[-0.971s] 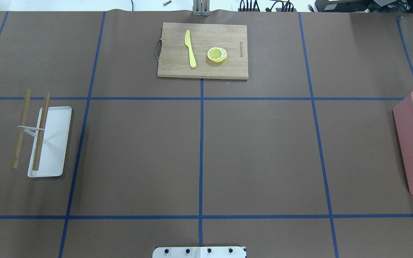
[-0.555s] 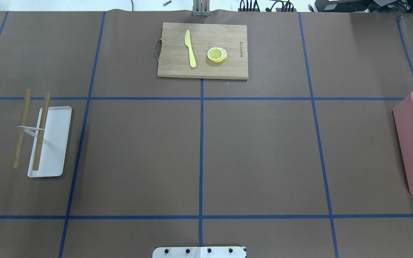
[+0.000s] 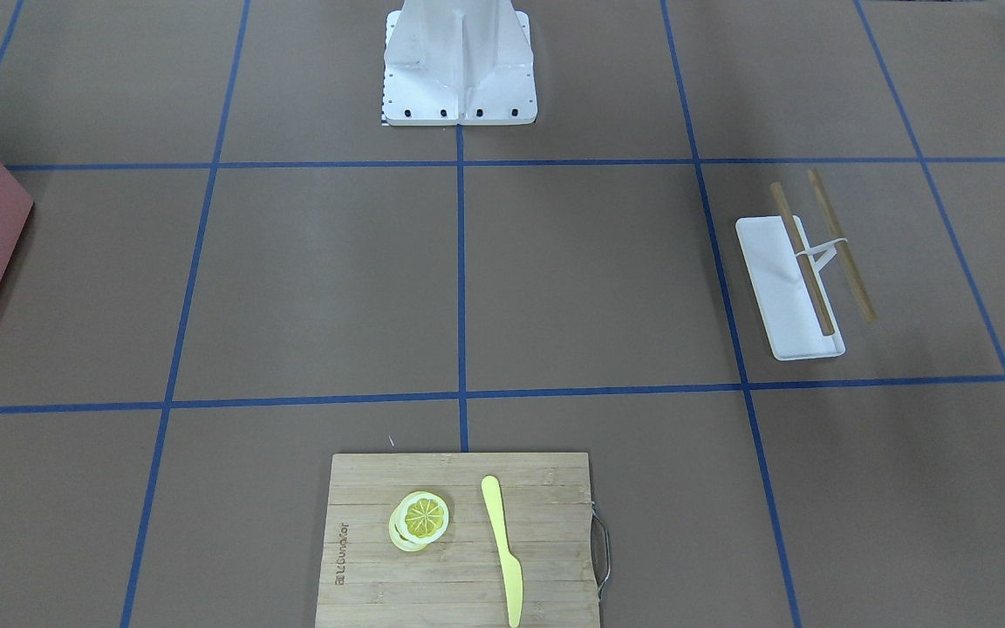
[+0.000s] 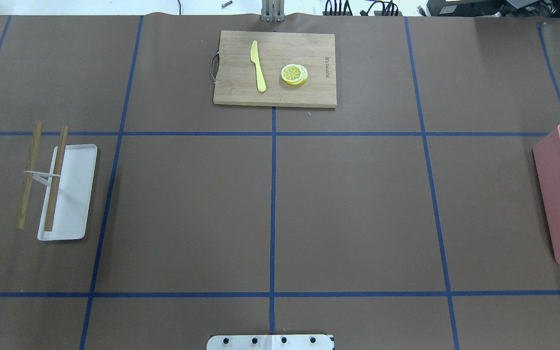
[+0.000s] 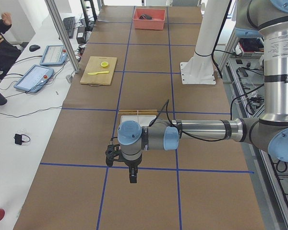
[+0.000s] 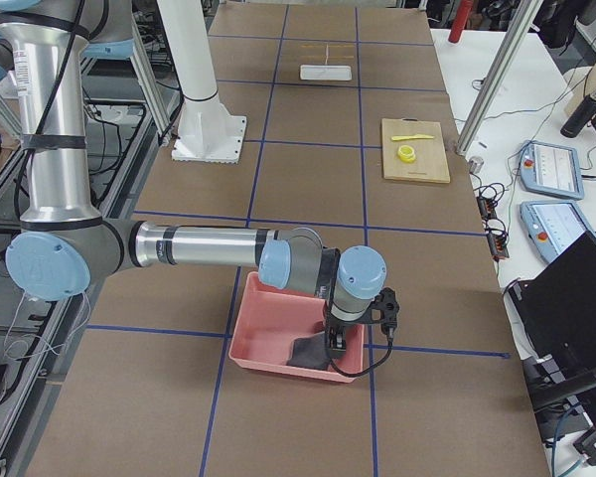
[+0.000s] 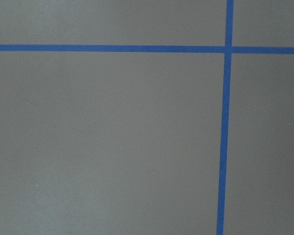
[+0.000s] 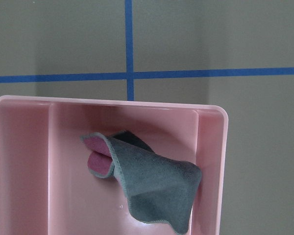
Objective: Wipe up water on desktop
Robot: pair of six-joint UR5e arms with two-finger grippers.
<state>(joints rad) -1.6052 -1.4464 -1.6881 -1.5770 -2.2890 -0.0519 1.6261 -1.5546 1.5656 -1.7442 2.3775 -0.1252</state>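
- The left end effector (image 5: 132, 177) is held well above the tabletop (image 4: 358, 209), pointed down. Only one side view shows it, so it cannot be told whether its fingers are apart or together.
- Straight beneath it, brown tabletop and a crossing of blue tape lines (image 7: 227, 49) are seen by its wrist camera.
- Just beyond the left end effector, toward the table's middle, a white tray (image 4: 73, 194) is laid. One wooden stick (image 4: 56, 180) is set over the tray's edge and a second lies beside the tray.
- The right end effector (image 6: 335, 347) is held above a pink bin (image 8: 19, 161) at the opposite end of the tabletop. Its state cannot be told either.
- Below the right end effector, a crumpled grey cloth (image 8: 152, 186) with a pink underside is seen on the bin's floor. It is not touched.
- Well apart from both end effectors, a cutting board (image 4: 241, 92) is set at the tabletop's far edge. A yellow knife (image 4: 258, 68) and lemon slices (image 4: 293, 74) lie on it.
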